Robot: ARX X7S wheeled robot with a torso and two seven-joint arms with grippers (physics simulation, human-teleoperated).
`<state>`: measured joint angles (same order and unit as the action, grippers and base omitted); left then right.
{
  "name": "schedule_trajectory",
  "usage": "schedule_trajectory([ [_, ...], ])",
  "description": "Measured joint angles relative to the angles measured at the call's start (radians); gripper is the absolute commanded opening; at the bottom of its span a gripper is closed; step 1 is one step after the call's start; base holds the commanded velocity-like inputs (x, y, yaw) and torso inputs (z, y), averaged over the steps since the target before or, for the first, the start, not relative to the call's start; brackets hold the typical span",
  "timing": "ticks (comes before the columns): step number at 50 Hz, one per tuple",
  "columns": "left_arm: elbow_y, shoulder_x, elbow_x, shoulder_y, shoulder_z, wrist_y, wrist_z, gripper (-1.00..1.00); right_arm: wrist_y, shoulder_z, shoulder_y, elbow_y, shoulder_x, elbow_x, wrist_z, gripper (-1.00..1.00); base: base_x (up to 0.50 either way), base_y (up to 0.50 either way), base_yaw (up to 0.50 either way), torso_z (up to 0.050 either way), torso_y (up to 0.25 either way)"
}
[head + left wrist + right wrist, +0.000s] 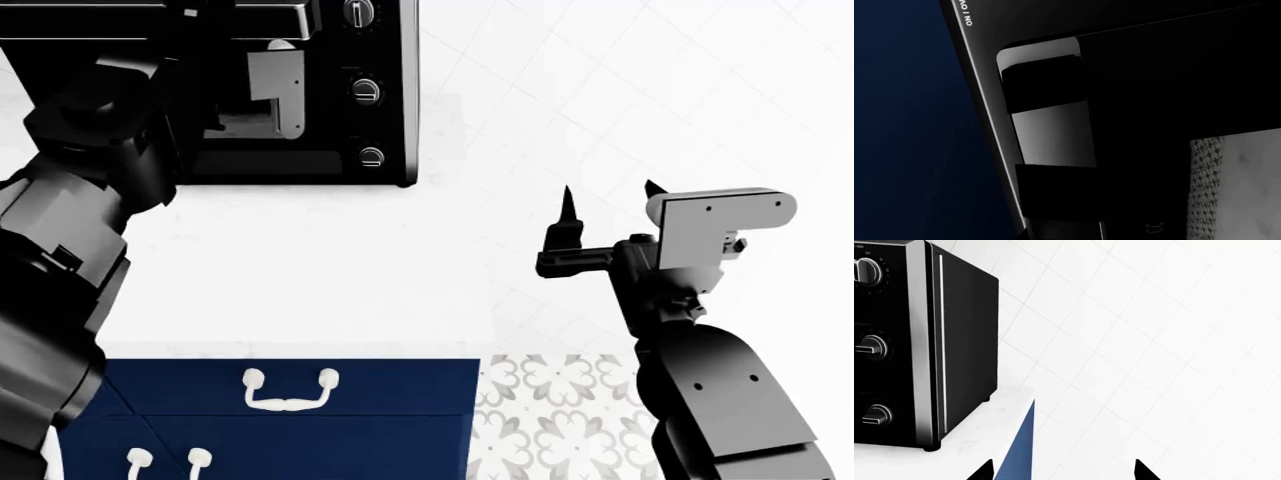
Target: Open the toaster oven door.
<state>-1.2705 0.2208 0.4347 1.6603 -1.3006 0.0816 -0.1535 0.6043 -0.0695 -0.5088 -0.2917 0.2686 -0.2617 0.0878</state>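
Left wrist view: the camera is sitting very close against the toaster oven [1134, 75], showing dark glossy panels, a pale silver strip and a printed on/off label beside a navy surface; the left gripper's jaws are not showing clearly here, so I cannot tell whether they are open or closed.

Head view: the toaster oven [387, 60] is standing at the far left of the white counter [334, 260], its three knobs [366, 91] in a column on its right side; the left arm [94, 150] is reaching in over the door [254, 165], and its fingers are hidden; the right gripper [610, 205] is hovering well apart from the oven, jaws spread wide and holding nothing; navy drawers [400, 400] are sitting below the counter edge.

Right wrist view: the oven's side wall [967, 340] and knobs [873, 346] are showing, with both fingertips [1142, 471] apart past the counter's right end.

Judging: the oven is looking heavy and stiff, its gloss slippery, the glass fragile; the bar handle along the door's edge is the place to grip.
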Motion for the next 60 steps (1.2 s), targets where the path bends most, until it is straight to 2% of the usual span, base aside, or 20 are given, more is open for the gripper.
schedule_trajectory([
  [30,0.873,0.425,0.090,-0.130,0.003,0.282,-0.196,-1.00,-0.016,-0.003,0.003,-0.001,-0.001,-0.022,0.005,1.00,0.00,0.00,0.00,0.000,0.000],
  [60,1.375,0.686,0.037,-0.236,0.006,0.465,-0.289,-1.00,-0.009,-0.014,0.004,-0.022,0.005,-0.039,0.019,1.00,0.00,0.00,0.00,0.000,0.000],
])
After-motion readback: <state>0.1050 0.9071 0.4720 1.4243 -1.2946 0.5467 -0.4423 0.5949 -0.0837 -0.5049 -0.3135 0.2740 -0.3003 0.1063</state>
